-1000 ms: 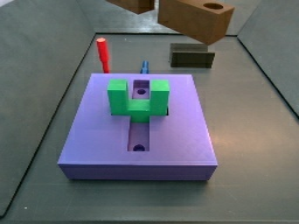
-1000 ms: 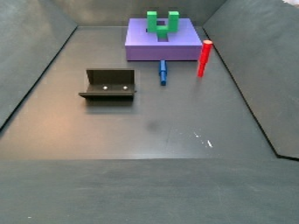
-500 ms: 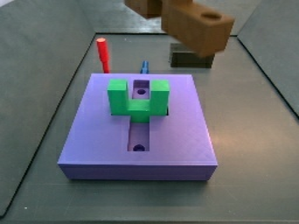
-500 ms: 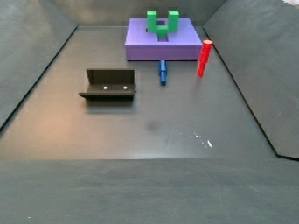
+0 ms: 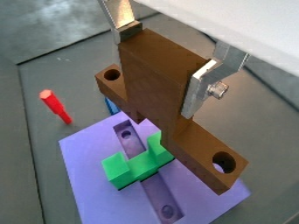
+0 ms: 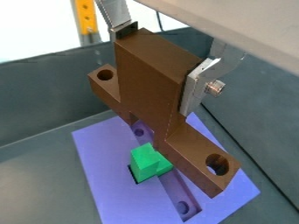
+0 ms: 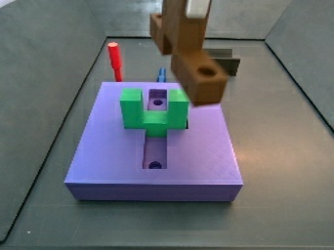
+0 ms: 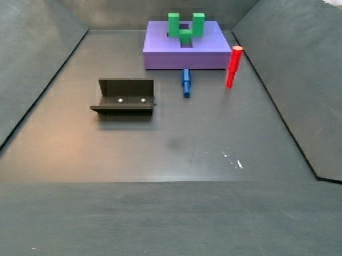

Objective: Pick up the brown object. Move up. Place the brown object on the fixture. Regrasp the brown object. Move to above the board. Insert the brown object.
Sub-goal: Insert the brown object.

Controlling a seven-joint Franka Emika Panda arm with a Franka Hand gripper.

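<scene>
The brown object (image 5: 158, 87), a block with a cross bar and a round hole at each end, is clamped between the silver fingers (image 5: 207, 80) of my gripper (image 5: 163, 61), which is shut on it in both wrist views (image 6: 158, 57). In a side view the brown object (image 7: 190, 61) hangs above the far right part of the lavender board (image 7: 104, 146), next to the green U-shaped block (image 7: 150, 109). The board (image 5: 84, 159) and its groove lie below the object. The dark fixture (image 8: 124, 97) stands apart on the floor and is partly hidden behind the object (image 7: 229, 64).
A red upright peg (image 7: 115, 61) stands at the board's far left corner, and a small blue piece (image 7: 162, 73) lies beyond the board. Both show beside the board in the other side view, the red peg (image 8: 234, 67) and the blue piece (image 8: 186, 81). Dark walls ring the floor.
The brown object has come down and to the left in the side view, from the upper right edge to just over the board beside the green block. The grip is unchanged.
</scene>
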